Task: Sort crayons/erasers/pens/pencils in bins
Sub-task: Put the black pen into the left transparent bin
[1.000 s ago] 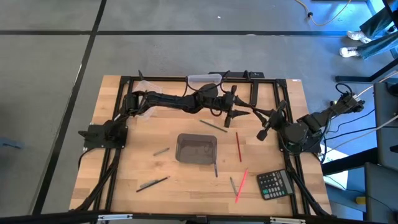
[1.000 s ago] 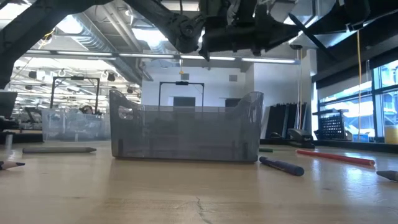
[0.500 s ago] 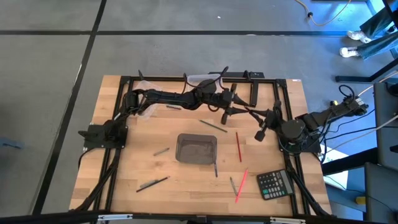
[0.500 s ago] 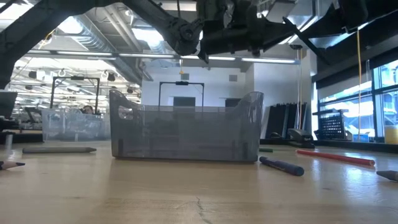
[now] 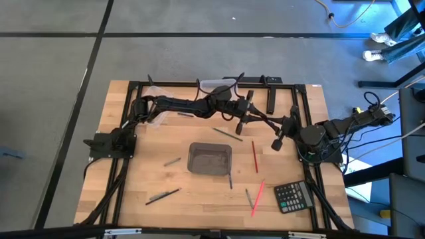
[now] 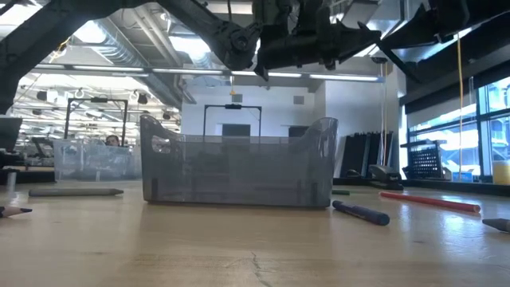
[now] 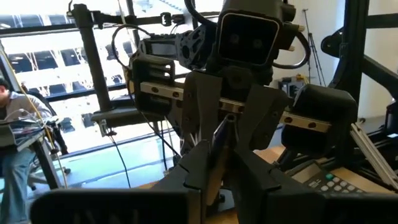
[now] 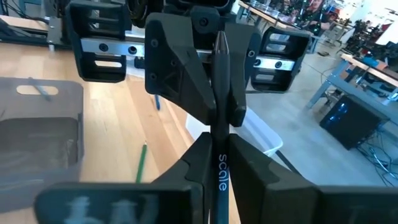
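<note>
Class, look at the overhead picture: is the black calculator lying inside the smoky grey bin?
No. The calculator lies flat on the table near its right front corner, well apart from the grey bin at the middle.

The two arms meet above the table's back right part. The left gripper (image 5: pixel 244 118) and the right gripper (image 5: pixel 277 143) point at each other, fingers of both pinched on one thin stick.
</note>
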Controlling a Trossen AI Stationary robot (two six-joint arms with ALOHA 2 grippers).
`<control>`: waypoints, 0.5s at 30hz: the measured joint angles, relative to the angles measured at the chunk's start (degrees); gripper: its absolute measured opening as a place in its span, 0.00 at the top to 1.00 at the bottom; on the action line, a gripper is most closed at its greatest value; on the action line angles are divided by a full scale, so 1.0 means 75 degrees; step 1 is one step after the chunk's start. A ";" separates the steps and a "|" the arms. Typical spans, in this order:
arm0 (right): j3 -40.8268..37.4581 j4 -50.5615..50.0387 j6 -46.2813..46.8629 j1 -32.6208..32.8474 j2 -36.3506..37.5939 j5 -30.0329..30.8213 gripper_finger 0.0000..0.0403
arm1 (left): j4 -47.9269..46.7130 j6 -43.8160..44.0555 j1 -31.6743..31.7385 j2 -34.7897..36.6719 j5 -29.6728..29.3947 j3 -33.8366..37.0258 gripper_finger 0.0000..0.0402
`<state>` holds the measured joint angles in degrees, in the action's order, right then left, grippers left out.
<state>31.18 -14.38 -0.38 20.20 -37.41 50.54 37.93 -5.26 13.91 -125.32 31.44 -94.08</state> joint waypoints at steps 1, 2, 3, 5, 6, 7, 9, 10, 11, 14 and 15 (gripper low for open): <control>0.0000 -0.0006 0.0017 -0.0014 0.0000 0.0003 0.87 | -0.0023 0.0003 0.0020 0.0000 0.0003 0.0000 0.90; 0.0000 -0.0015 0.0043 -0.0029 0.0000 0.0007 0.86 | -0.0078 0.0003 0.0048 0.0000 0.0003 -0.0001 0.91; -0.0003 -0.0046 0.0094 -0.0041 0.0000 0.0015 0.85 | -0.0150 0.0011 0.0080 0.0000 -0.0002 -0.0006 0.93; -0.0006 -0.0086 0.0197 -0.0049 0.0003 0.0082 0.82 | -0.0359 0.0073 0.0148 0.0000 -0.0076 -0.0006 0.95; -0.0006 -0.0140 0.0217 -0.0049 0.0009 0.0201 0.80 | -0.0490 0.0106 0.0189 0.0000 -0.0176 -0.0006 0.95; -0.0006 -0.0154 0.0262 -0.0049 0.0006 0.0348 0.78 | -0.0596 0.0177 0.0234 0.0000 -0.0296 -0.0006 0.96; -0.0006 -0.0339 0.0427 -0.0046 0.0025 0.0695 0.74 | -0.0897 0.0236 0.0309 0.0002 -0.0558 -0.0006 0.96; -0.0006 -0.0447 0.0536 -0.0046 0.0044 0.0881 0.72 | -0.1162 0.0233 0.0345 0.0041 -0.0703 -0.0006 0.96; -0.0006 -0.0582 0.0670 -0.0046 0.0070 0.1062 0.69 | -0.1483 0.0200 0.0373 0.0094 -0.0889 0.0000 0.95; -0.0006 -0.1073 0.1095 -0.0046 0.0175 0.1422 0.64 | -0.2690 -0.0225 0.0402 0.0456 -0.1840 0.0000 0.95; -0.0006 -0.1211 0.1230 -0.0046 0.0211 0.1460 0.62 | -0.3103 -0.0459 0.0399 0.0601 -0.2279 -0.0001 0.95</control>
<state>31.14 -23.46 8.84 19.86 -35.83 61.49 14.65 -8.70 16.91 -120.81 14.35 -94.09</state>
